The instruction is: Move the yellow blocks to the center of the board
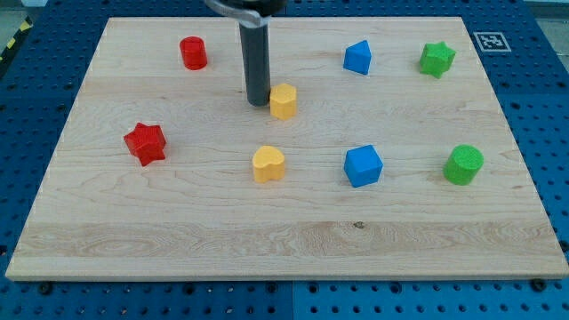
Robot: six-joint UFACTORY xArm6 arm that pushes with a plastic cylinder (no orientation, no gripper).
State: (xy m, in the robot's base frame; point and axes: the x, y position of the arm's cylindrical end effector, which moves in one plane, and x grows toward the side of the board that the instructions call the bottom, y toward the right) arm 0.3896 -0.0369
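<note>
Two yellow blocks lie near the middle of the wooden board [178,240]. A yellow hexagonal block [284,101] sits a little above the centre. A yellow heart-shaped block [268,164] sits below it, near the centre. My tip [258,100] is at the lower end of the dark rod and rests right against the left side of the yellow hexagonal block. The rod rises to the view's top.
A red cylinder [193,52] is at the top left and a red star [146,143] at the left. A blue block [358,57] and green star [436,59] are at the top right. A blue cube [363,165] and green cylinder [463,164] are at the right.
</note>
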